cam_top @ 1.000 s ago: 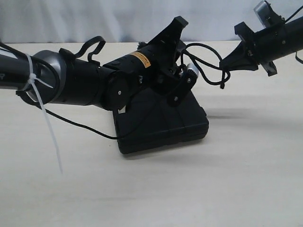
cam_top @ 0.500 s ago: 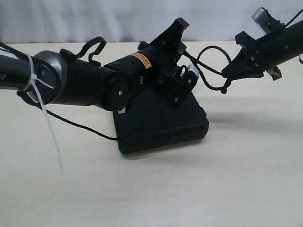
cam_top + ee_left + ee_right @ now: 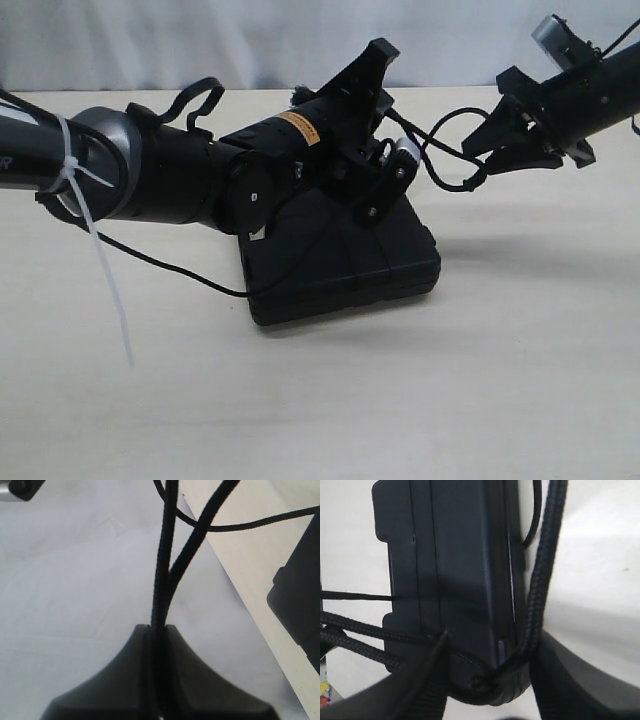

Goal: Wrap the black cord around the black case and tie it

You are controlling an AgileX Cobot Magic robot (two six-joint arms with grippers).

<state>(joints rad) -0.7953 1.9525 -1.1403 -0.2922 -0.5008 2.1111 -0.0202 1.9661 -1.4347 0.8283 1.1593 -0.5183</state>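
**Exterior view:** soft, even, diffuse light. The pale bench (image 3: pixel 480 390) is uniformly bright. A faint shadow band lies at 3 o'clock of the black case (image 3: pixel 380 262), and a narrow darker one runs under its 6 o'clock edge. Matte black surfaces swallow detail.

**Left wrist view:** the black cord (image 3: pixel 161 580) is fairly sharp, its weave legible. The jaws at 6 o'clock are blurred and the backdrop is near white.

**Right wrist view:** dimmer and soft throughout. The jaws at 5 and 7 o'clock are fully defocused, and the bench glares at 3 o'clock.

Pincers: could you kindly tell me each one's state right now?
Left pincer: closed on the black cord.
Right pincer: open.
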